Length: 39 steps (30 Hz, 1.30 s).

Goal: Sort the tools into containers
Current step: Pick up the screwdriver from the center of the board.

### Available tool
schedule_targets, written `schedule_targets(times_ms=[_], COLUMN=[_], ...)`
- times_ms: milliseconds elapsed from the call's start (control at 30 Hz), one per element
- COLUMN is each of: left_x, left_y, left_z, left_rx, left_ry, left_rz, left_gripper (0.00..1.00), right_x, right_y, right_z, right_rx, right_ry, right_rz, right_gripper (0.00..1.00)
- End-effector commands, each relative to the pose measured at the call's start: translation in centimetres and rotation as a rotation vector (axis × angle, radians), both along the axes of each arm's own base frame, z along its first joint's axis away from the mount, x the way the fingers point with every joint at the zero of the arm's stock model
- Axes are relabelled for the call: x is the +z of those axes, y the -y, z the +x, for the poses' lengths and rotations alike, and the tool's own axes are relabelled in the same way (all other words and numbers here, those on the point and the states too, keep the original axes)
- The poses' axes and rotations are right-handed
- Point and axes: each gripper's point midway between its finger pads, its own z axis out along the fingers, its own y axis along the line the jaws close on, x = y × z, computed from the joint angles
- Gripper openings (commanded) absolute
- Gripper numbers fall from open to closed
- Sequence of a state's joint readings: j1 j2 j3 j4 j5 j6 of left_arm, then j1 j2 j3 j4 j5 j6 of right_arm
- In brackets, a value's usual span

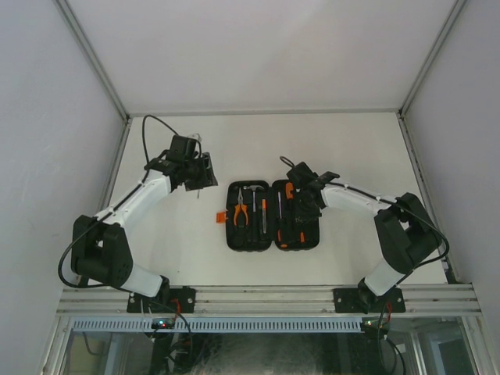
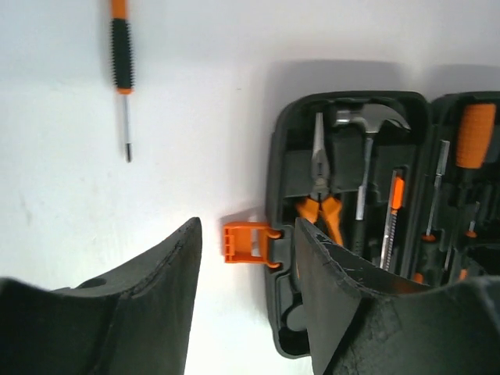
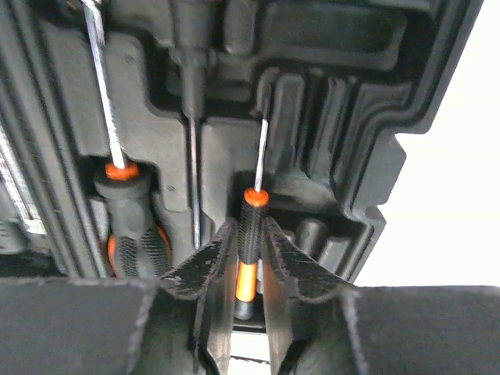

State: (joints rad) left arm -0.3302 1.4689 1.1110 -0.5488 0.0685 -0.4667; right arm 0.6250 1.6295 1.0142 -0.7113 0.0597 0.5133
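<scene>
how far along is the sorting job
Done: pliers and hammer sit in slots of the case. In hand: the right tool is shut on a thin screwdriver over its right half. Remaining: one loose screwdriver lies on the table; the left tool is open and empty.

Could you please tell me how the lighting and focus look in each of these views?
Top external: soft, even light, though the black tool case shows little detail. Left wrist: bright table, a soft shadow above the case, and the fingers of the left hand slightly soft near the lens. Right wrist: table blown out white beside the dim case interior.
</scene>
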Motion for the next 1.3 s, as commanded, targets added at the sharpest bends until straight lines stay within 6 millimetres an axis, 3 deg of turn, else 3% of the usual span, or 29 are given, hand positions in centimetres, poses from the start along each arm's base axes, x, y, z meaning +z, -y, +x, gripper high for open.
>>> schedule_targets(times_ms=[0, 133, 300, 533, 833, 1267], left_x=[2.5, 2.5, 1.9, -0.1, -2.3, -6.5], left_y=[-2.2, -3.8, -5.2, -6.8, -7.3, -6.4], left_z=[1.1, 1.6, 2.3, 4.1, 6.5, 8.9], left_rx=[0.043, 0.080, 0.098, 0.104, 0.080, 0.044], left_ry=[0.059, 0.045, 0.005, -0.083, -0.133, -0.185], left_rz=[0.059, 0.108, 0.168, 0.298, 0.340, 0.305], left_gripper=[0.57, 0.62, 0.66, 0.67, 0.64, 0.53], right_x=[3.7, 7.9, 10.3, 9.5, 8.3, 7.8], right_y=[-2.7, -1.6, 0.2, 0.3, -0.4, -0.9], right_z=[3.8, 5.4, 5.7, 5.1, 4.4, 4.3], right_rx=[0.000, -0.029, -0.055, -0.031, 0.007, 0.036], right_ry=[0.144, 0.263, 0.363, 0.378, 0.358, 0.347], right_rz=[0.190, 0.226, 0.228, 0.247, 0.281, 0.303], right_gripper=[0.22, 0.30, 0.35, 0.37, 0.37, 0.36])
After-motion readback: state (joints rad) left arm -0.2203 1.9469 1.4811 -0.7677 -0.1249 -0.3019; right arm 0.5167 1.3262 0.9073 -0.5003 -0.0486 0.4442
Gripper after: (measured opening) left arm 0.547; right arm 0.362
